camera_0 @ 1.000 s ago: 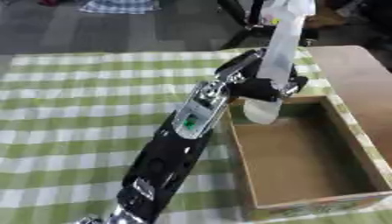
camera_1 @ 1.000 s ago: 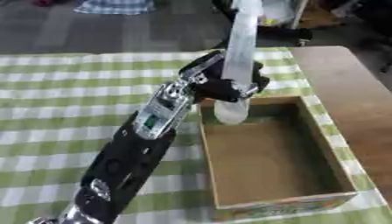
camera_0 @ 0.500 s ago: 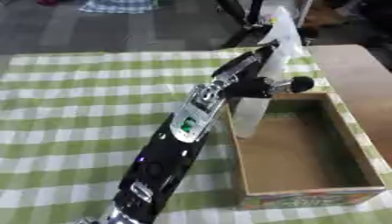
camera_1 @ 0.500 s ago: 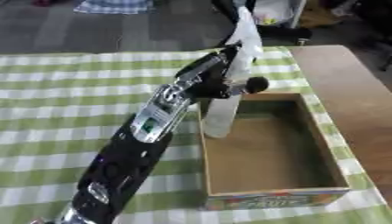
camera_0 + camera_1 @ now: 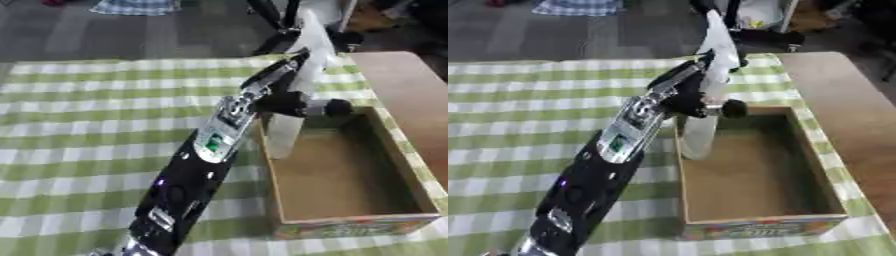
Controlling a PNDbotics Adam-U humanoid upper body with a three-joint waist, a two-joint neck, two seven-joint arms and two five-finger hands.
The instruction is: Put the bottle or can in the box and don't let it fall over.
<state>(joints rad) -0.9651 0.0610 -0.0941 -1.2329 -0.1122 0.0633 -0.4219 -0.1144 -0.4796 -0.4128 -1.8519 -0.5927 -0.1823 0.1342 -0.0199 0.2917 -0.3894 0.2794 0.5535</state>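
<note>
A tall white bottle [image 5: 293, 100] leans slightly, top tilted away, with its base inside the open cardboard box [image 5: 359, 220] against the box's left wall near the far corner. My left hand [image 5: 284, 102] is open round the bottle's middle, and its arm [image 5: 614, 150] runs up from the lower left. The thumb [image 5: 337, 106] pokes out over the box's far end. Whether the base touches the box floor is not visible. The right hand shows in neither view.
The box sits on a green and white checked cloth [image 5: 96, 125]. A brown wooden surface [image 5: 402, 85] lies right of the box. Dark furniture legs and a white object [image 5: 754, 20] stand beyond the table's far edge.
The left hand has opened, and the bottle has gone down and leftward, from above the box's far edge into the box by its left wall. It has scarcely moved in the last half second.
</note>
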